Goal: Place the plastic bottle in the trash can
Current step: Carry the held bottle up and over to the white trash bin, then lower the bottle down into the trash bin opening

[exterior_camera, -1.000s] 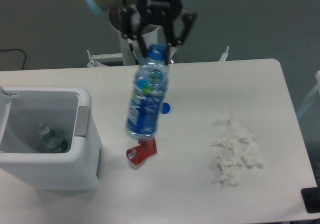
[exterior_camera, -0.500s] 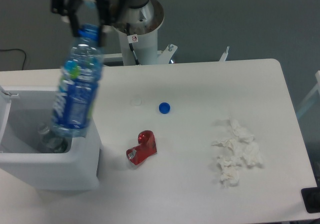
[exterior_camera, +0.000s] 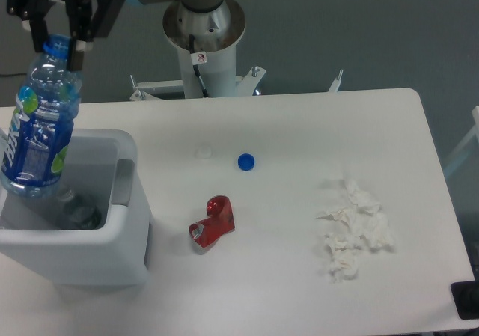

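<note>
Worktop: white, carrying the bin at its 9 o'clock edge, open side up to receive waste. Bottle: hangs neck-up over the bin's left portion, base just above the opening, positioned for a drop. Gripper: clamped on the bottle's neck. Crumpled tissue, red can and blue cap lie loose on the worktop, untouched.

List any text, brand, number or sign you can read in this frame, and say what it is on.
Nothing can be read as words.
Plastic bottle label: white and green marks, too blurred to read.
Robot pedestal: small round red-ringed sticker, too small to make out.
Crushed red can: no legible print.
</note>
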### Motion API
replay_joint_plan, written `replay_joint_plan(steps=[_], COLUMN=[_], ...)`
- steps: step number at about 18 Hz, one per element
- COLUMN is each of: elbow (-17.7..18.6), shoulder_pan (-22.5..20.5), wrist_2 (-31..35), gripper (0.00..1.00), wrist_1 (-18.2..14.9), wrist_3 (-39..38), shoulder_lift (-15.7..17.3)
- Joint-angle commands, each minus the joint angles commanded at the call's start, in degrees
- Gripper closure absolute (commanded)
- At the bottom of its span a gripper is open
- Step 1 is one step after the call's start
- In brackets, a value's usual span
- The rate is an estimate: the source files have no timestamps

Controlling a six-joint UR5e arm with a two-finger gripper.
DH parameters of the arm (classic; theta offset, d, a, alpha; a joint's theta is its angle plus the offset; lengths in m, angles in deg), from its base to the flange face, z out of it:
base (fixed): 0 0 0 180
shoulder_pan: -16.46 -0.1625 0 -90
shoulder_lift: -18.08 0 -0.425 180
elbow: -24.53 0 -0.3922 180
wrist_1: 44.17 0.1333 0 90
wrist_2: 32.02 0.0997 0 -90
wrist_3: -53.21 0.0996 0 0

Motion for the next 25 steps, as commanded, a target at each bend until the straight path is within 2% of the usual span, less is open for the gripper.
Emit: replay_joint_plan(steps=[8,17,21,25], elbow=[0.9,0.4,0.3,0.0], shoulder_pan=[0.3,3.0,3.2,3.3], wrist_2=[1.9,5.6,5.6,6.0], gripper=[0.92,0.91,0.80,0.79], wrist_1=[-0.6,-1.0,-1.0,-0.9], wrist_3=[1.0,2.0,2.0,2.5], shoulder_lift=[-2.0,-6.6,-7.2,-8.1])
